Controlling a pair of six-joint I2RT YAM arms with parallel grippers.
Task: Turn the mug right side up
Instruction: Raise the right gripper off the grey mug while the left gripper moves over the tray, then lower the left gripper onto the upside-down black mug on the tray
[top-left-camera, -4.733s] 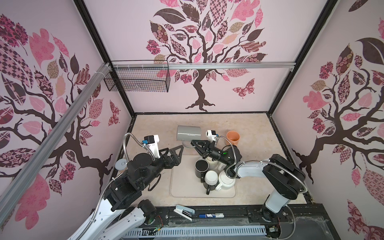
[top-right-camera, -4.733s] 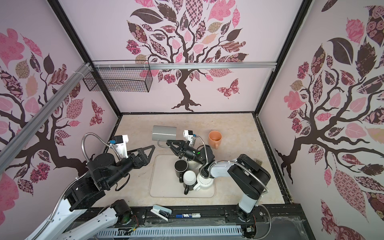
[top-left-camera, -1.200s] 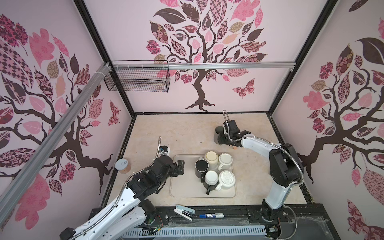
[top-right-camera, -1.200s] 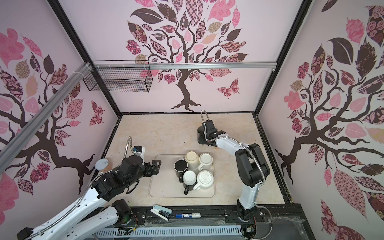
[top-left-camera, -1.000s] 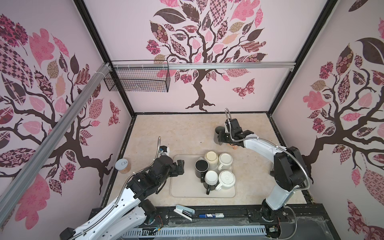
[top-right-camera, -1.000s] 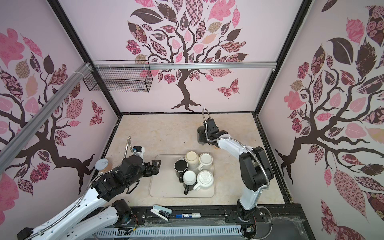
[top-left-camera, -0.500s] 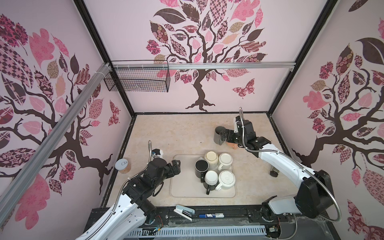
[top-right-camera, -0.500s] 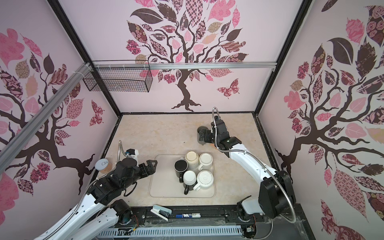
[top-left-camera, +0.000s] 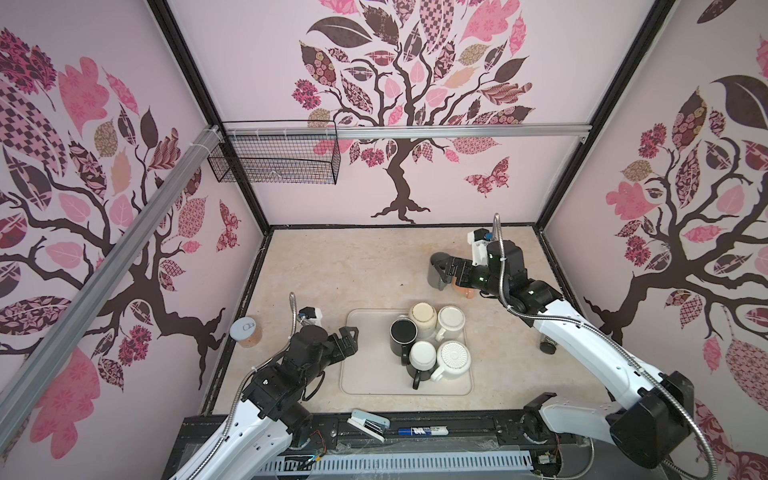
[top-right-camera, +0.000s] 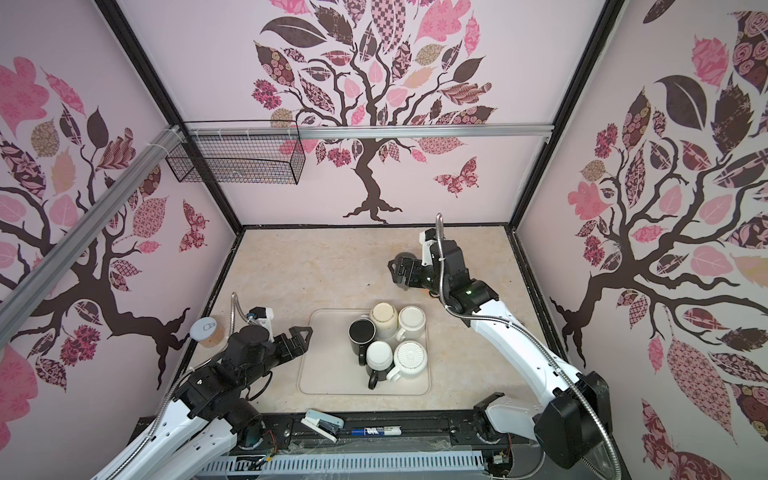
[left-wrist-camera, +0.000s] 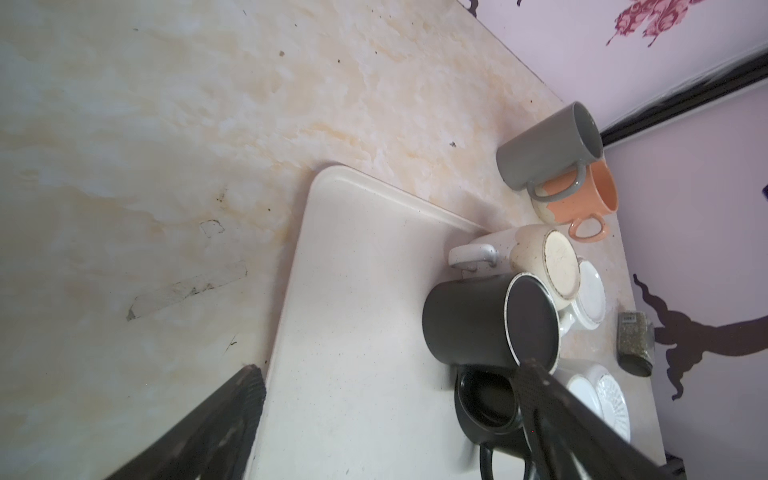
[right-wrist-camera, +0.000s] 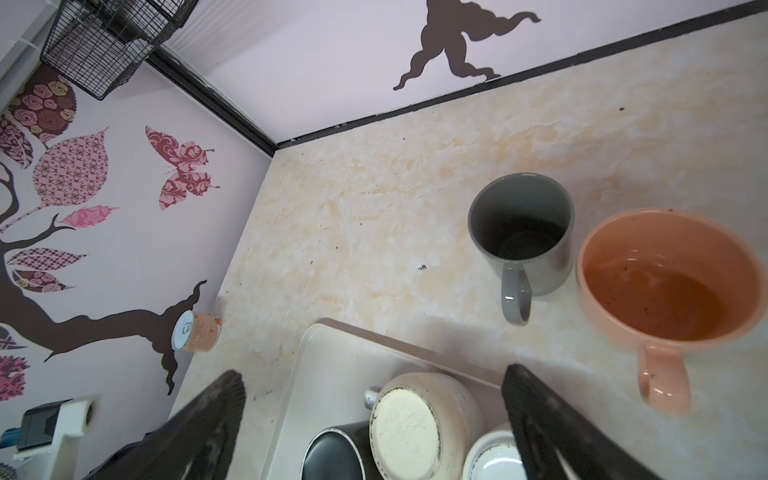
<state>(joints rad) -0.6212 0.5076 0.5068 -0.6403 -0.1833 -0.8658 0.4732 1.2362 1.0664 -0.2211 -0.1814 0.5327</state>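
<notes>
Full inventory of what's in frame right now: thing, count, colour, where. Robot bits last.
beige plastic tray: 1, beige, centre
upside-down ceramic mugs: 5, on the tray; black, black with white base, speckled cream, two white
grey ceramic mug: 1, grey, upright behind the tray
orange ceramic mug: 1, orange, upright beside the grey one
white-lidded orange can: 1, orange, left of the tray
small dark spice jar: 1, dark, right of the tray
pale stapler: 1, white, front rail
blue marker: 1, blue, front rail
black wire basket: 1, black, wall rail
left claw: 1, black, open, at the tray's left edge
right claw: 1, black, open, empty, by the grey mug
</notes>
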